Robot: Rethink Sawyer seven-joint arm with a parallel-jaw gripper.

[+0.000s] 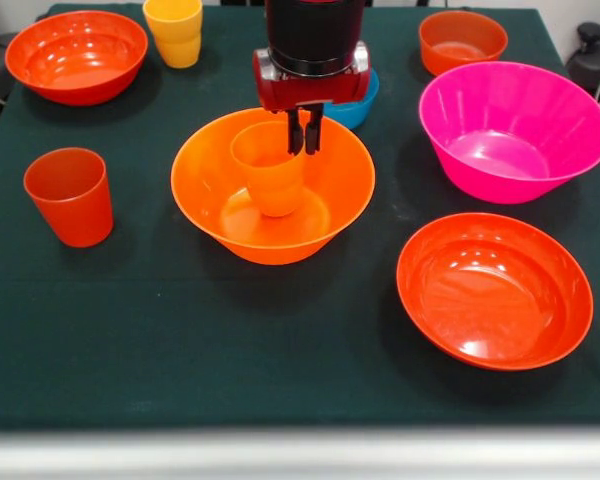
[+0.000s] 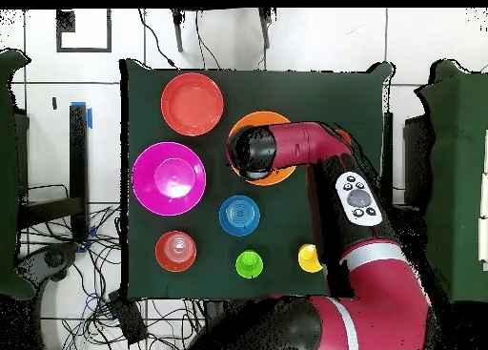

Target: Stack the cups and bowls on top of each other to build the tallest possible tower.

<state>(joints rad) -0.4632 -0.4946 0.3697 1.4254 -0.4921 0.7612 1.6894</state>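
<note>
An orange cup point(image 1: 270, 185) stands upright inside the large orange bowl point(image 1: 205, 200) at the table's middle. My gripper point(image 1: 304, 132) comes down from above, and its fingers are pinched on the cup's right rim. I cannot tell whether the cup's base touches the bowl's floor. A red-orange cup point(image 1: 70, 197) stands alone at the left. A yellow cup point(image 1: 175, 32) stands at the far edge. In the overhead view the arm covers most of the orange bowl point(image 2: 278, 177), and the gripper is hidden there. A green cup point(image 2: 249, 264) shows only in the overhead view.
A magenta bowl point(image 1: 510, 130) is at the right and a wide red-orange bowl point(image 1: 493, 290) at the front right. Another wide red-orange bowl point(image 1: 77, 55) is at the far left. A small red-orange bowl point(image 1: 462, 40) is at the far right. A small blue bowl point(image 1: 360, 105) sits behind the gripper.
</note>
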